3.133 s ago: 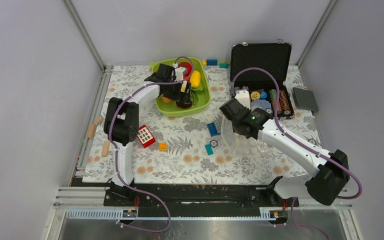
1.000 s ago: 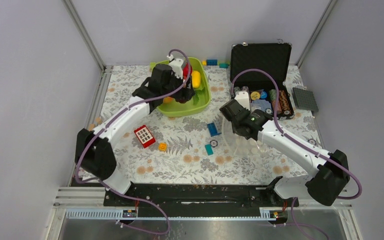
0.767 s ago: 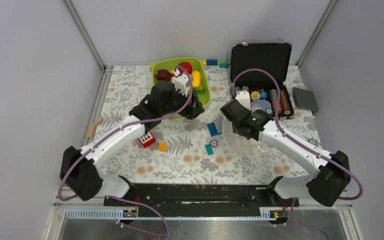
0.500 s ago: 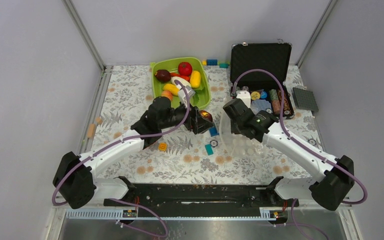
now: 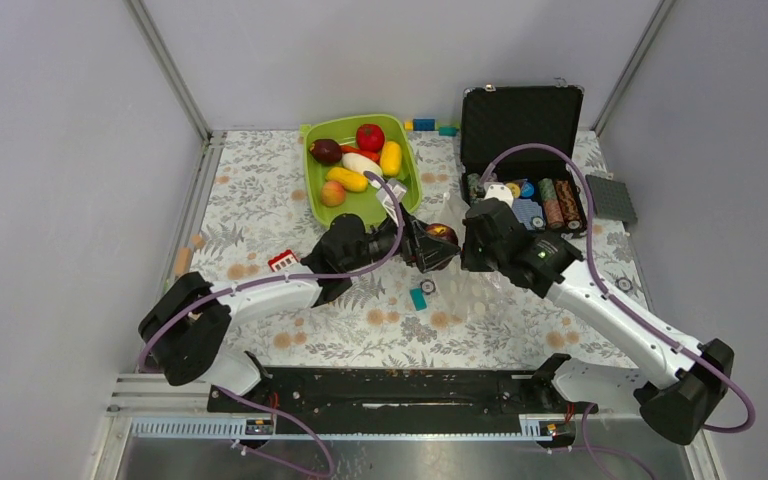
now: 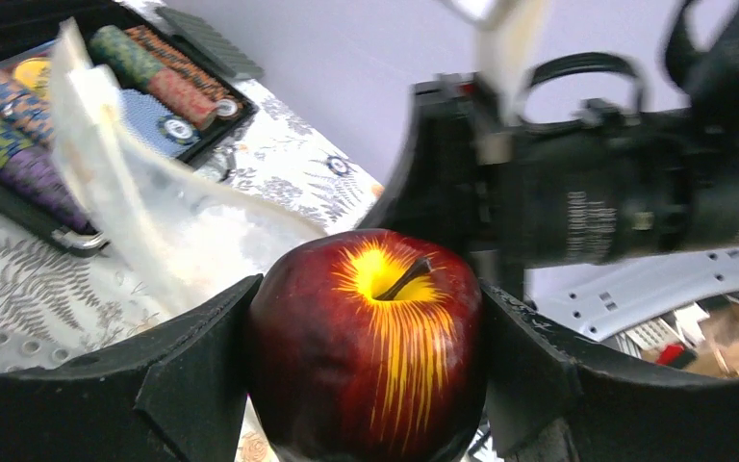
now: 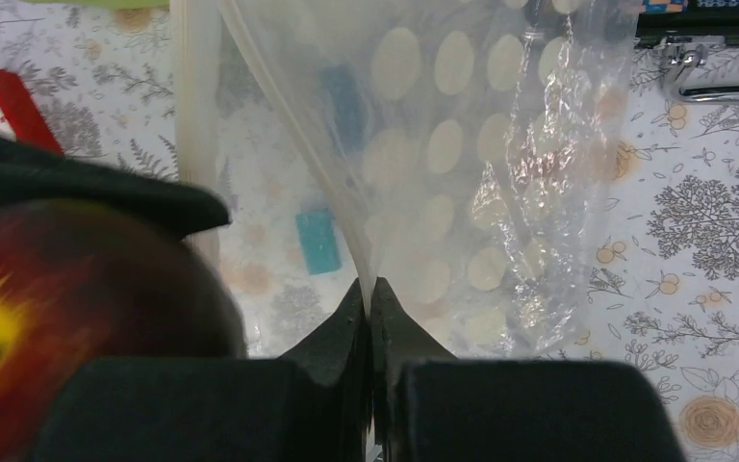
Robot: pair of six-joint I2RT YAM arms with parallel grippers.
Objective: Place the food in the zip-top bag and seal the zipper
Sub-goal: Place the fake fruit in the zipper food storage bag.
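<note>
My left gripper (image 6: 366, 308) is shut on a dark red toy apple (image 6: 370, 346) with a yellow stem end, seen in the top view as the apple (image 5: 441, 238) held above the table's middle. Straight ahead of it, my right gripper (image 7: 370, 289) is shut on one lip of the clear zip-top bag (image 7: 462, 144), which hangs open beneath. The zipper strip (image 7: 192, 164) runs along the bag's other lip, beside the apple. The rest of the food lies in the green tray (image 5: 370, 208): a red piece (image 5: 370, 137), a maroon one (image 5: 325, 151), yellow, white and peach pieces.
An open black case of poker chips (image 5: 525, 200) stands right behind the bag, with a grey baseplate (image 5: 610, 198) to its right. A teal block (image 5: 418, 298) and a red block (image 5: 282, 262) lie on the floral mat. Blue blocks (image 5: 425, 124) lie at the back edge.
My left arm lifted the apple out of the green tray and carried it right and toward me to the bag's mouth. My right gripper raised the bag's lip and shifted slightly left.
</note>
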